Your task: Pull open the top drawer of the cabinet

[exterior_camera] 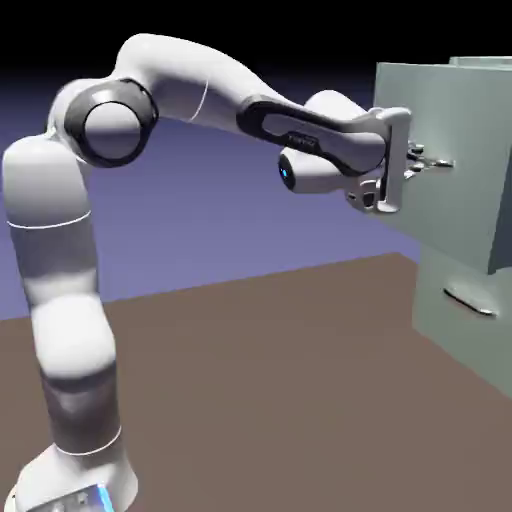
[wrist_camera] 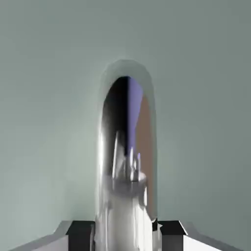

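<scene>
The cabinet [exterior_camera: 468, 345] stands at the exterior view's right, pale grey-green. Its top drawer [exterior_camera: 440, 215] sticks out well ahead of the lower front. My gripper [exterior_camera: 424, 162] is shut on the top drawer's thin metallic bar handle [exterior_camera: 438, 163]. In the hand view the handle [wrist_camera: 125, 147] runs up the middle as a shiny bar, between the two grey fingertips [wrist_camera: 81, 235] at the bottom edge. My gripper [wrist_camera: 126, 236] closes around it, and the drawer front [wrist_camera: 49, 98] fills the rest of that view.
The lower drawer's bar handle [exterior_camera: 470, 300] sits under the pulled-out top drawer, its front flush with the cabinet. The brown table [exterior_camera: 280, 380] spreads between my base and the cabinet.
</scene>
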`<action>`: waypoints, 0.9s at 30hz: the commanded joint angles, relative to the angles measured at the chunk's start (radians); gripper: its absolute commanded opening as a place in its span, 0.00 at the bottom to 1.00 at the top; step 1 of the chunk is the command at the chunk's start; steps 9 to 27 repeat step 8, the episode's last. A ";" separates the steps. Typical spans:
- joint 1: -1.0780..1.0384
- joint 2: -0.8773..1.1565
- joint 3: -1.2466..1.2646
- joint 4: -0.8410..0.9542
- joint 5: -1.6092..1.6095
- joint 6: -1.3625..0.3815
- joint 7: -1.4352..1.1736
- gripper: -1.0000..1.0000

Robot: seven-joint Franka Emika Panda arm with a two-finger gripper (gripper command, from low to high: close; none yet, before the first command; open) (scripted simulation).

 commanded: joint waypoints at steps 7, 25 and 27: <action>0.001 -0.167 0.008 -0.174 0.013 -0.006 -0.006 1.00; 0.000 -0.204 0.011 -0.208 0.017 -0.004 -0.008 1.00; 0.000 -0.204 0.011 -0.208 0.017 -0.004 -0.008 1.00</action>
